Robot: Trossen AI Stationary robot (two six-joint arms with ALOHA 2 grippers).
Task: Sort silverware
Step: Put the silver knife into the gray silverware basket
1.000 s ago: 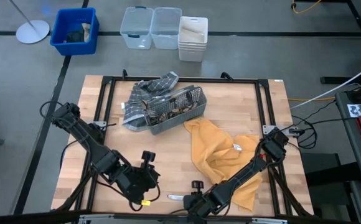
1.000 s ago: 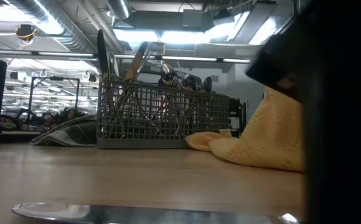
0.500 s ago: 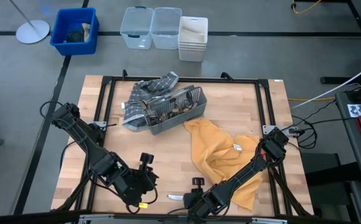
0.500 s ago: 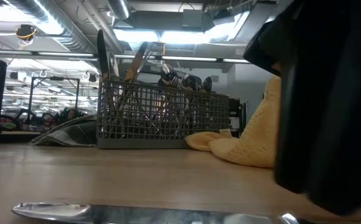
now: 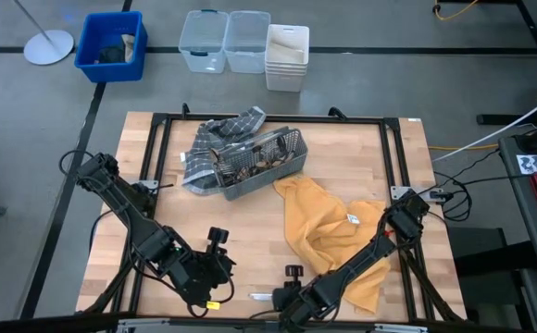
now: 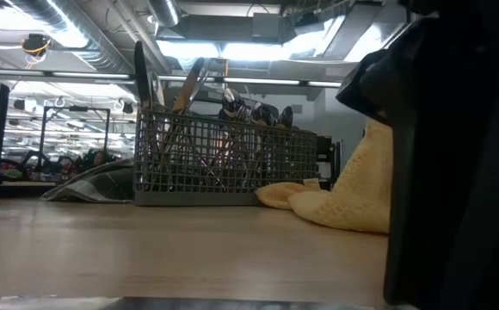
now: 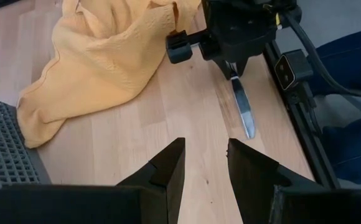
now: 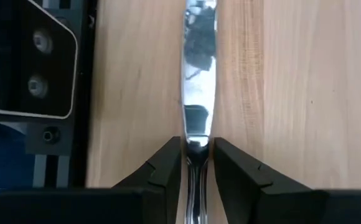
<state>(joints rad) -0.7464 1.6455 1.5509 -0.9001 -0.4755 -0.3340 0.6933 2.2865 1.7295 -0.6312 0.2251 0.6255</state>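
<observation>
From above: right gripper (image 5: 278, 297) sits low at the table's near edge over a slim shiny silver table knife (image 5: 261, 294); left gripper (image 5: 215, 270) waits just beside. Grey wire-mesh caddy (image 5: 255, 165) w/ the rest of the silverware is well apart, far side.

Left wrist: its fingers (image 7: 168, 167) part-open, holding nothing.

Right wrist: fingers (image 8: 167, 163) part-open over the knife handle. Judgement: keep it level, don't drag the blade.

Overhead camera looking down at a slant on the table (image 5: 361, 157), low camera at tabletop level facing the mesh caddy (image 6: 224, 164), left wrist camera angled across at the knife (image 7: 243, 109), right wrist camera close above it
</observation>
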